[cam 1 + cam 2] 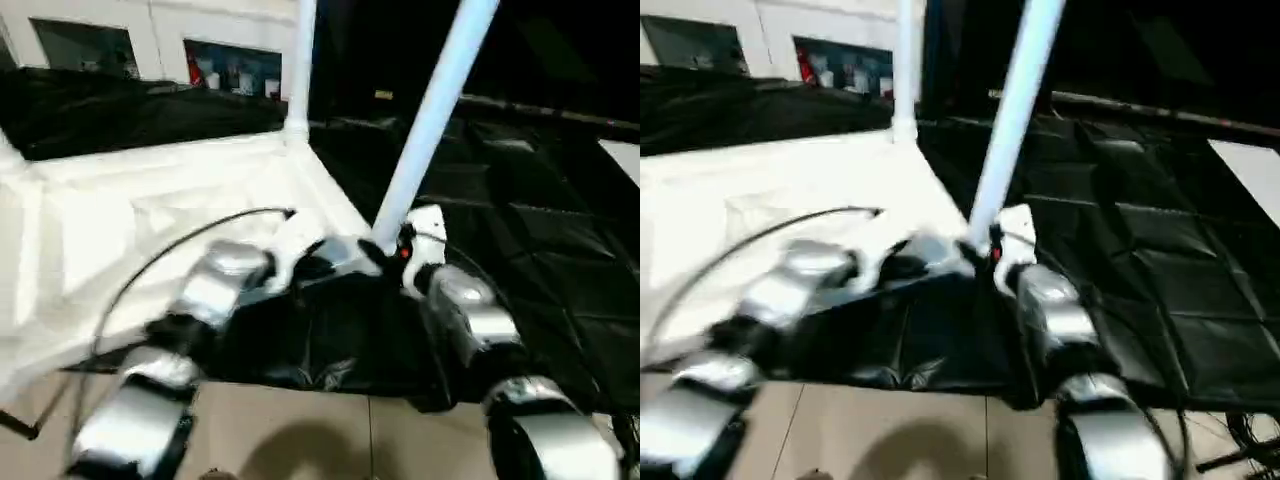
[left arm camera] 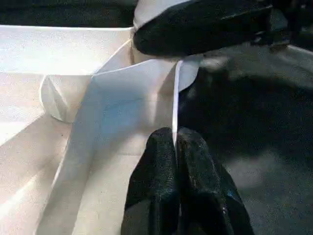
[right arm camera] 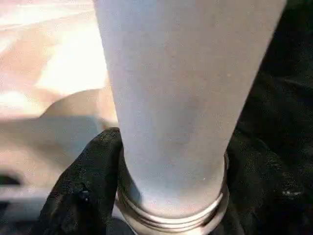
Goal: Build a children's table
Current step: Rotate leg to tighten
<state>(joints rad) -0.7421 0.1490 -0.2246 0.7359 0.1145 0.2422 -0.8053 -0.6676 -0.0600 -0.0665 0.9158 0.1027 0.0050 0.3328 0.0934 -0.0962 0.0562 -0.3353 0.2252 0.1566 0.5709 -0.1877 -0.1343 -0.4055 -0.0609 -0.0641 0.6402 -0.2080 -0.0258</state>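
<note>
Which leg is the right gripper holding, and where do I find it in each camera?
Left eye: tilted leg, centre-right, rising from the near corner.
Right eye: same leg, centre.
Left wrist: not seen.
Right wrist: close up, between black fingers.
Shared landmark: tabletop.

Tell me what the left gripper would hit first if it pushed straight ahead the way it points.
Probably the right gripper's black finger, crossing ahead of the left gripper, which is pinched shut on the white plastic tabletop's thin rim; depth is uncertain.
</note>
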